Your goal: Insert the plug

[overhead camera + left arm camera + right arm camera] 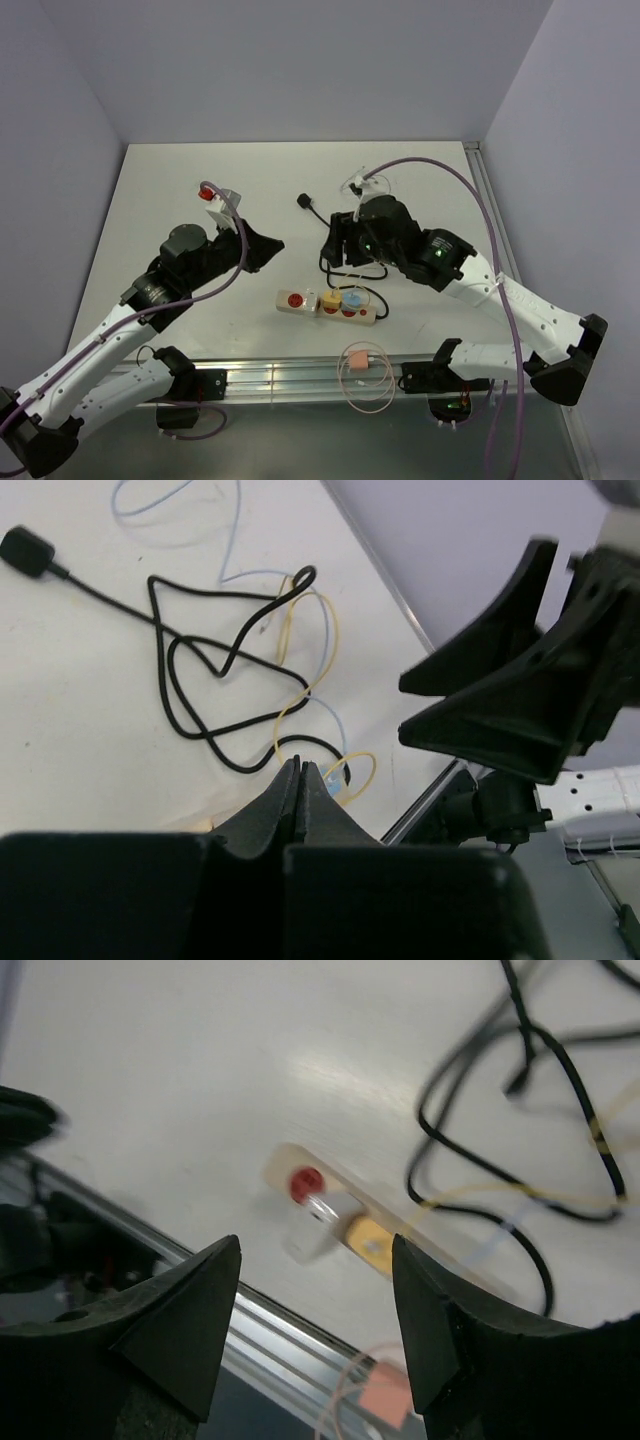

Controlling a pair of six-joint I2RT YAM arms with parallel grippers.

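Note:
A beige power strip [328, 305] lies near the table's front edge, with a red button, a white plug, a yellow plug [330, 298] and a blue plug [351, 297] in it. It also shows in the right wrist view [300, 1172]. A loose black plug [304, 202] lies on the table behind it, its black cable [335, 262] looping to the right; the plug also shows in the left wrist view [27, 550]. My left gripper [272, 247] is shut and empty, above the table left of the strip. My right gripper [315, 1260] is open and empty, hovering above the strip.
Thin yellow and pale blue cables [310, 650] tangle with the black cable [200, 670]. A pink plug on a thin looped cable lies on the metal rail at the table's front edge. Walls stand behind and to both sides.

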